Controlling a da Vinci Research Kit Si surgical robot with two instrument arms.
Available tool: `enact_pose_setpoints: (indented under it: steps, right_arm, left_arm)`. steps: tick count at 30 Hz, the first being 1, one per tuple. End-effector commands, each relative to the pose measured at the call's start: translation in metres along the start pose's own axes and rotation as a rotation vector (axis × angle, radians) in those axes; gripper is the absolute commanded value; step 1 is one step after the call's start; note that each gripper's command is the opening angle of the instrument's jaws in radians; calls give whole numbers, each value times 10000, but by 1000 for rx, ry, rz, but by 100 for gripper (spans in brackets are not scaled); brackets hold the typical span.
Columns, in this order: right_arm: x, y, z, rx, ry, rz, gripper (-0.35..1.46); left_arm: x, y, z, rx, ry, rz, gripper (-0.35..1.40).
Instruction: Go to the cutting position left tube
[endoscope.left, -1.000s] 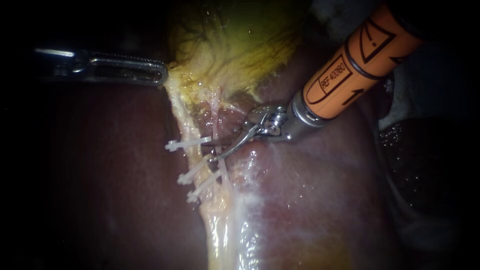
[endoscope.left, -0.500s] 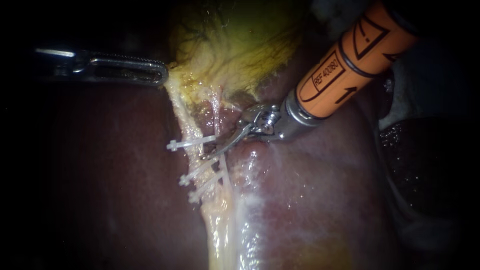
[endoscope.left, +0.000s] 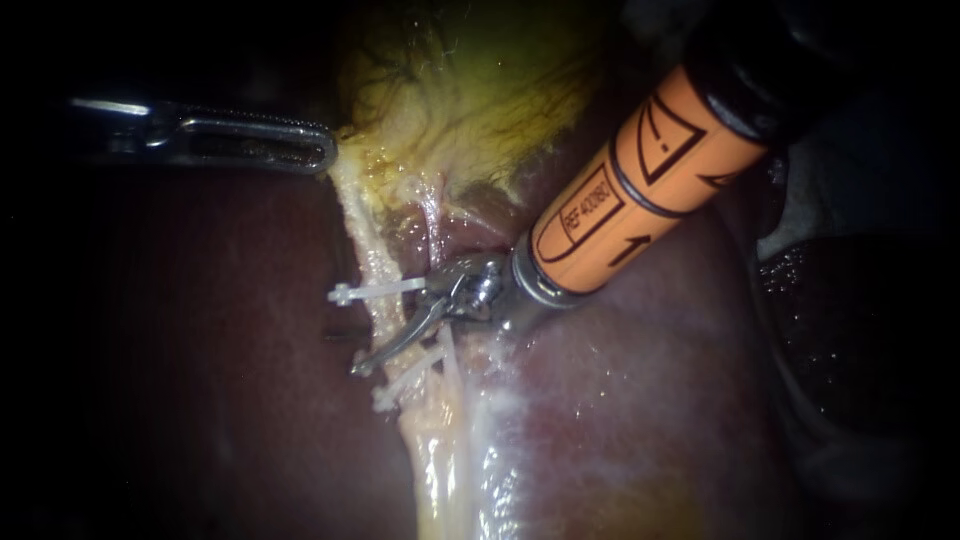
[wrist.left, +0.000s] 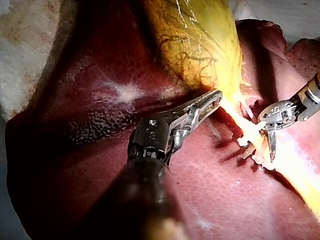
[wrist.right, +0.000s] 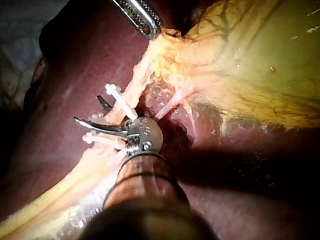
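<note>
The left tube (endoscope.left: 368, 250) runs pale down from the yellow gallbladder (endoscope.left: 470, 90) and carries white clips; the upper clip (endoscope.left: 372, 292) and a lower clip (endoscope.left: 405, 378) show. My right instrument (endoscope.left: 366, 362), on an orange shaft, reaches across this tube between those clips. In the right wrist view its thin blades (wrist.right: 89, 110) stand open, one on each side of the tube (wrist.right: 120, 107). My left instrument (endoscope.left: 322, 152) is shut on the gallbladder's lower edge and holds it taut; the left wrist view shows this grip (wrist.left: 212, 98).
Dark red liver (endoscope.left: 200, 350) lies all around the tubes. A thinner right tube (endoscope.left: 432, 225) runs just beside the left one, behind the blades' hinge. Glistening pale tissue (endoscope.left: 450, 460) continues below the clips.
My right instrument has moved down and left; its blades went from beside the tubes to across the left tube between the clips. The left instrument has held still.
</note>
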Motion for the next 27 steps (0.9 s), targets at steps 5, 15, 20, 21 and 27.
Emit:
enact_pose_setpoints:
  steps: [5,15,20,21,27]
  right_arm:
    - [6,3,6,-48,52,-155,87]
    - [39,-19,5,-77,88,-256,87]
    - [69,-49,3,-65,101,-241,87]
    - [74,-54,4,-63,103,-238,87]
    - [86,-74,8,-58,108,-232,87]
  left_arm:
    - [0,0,-1,0,0,0,-35]
    - [0,0,-1,0,0,0,-35]
    - [0,0,-1,1,0,0,-35]
    - [0,0,-1,1,0,0,-35]
    - [0,0,-1,1,0,0,-35]
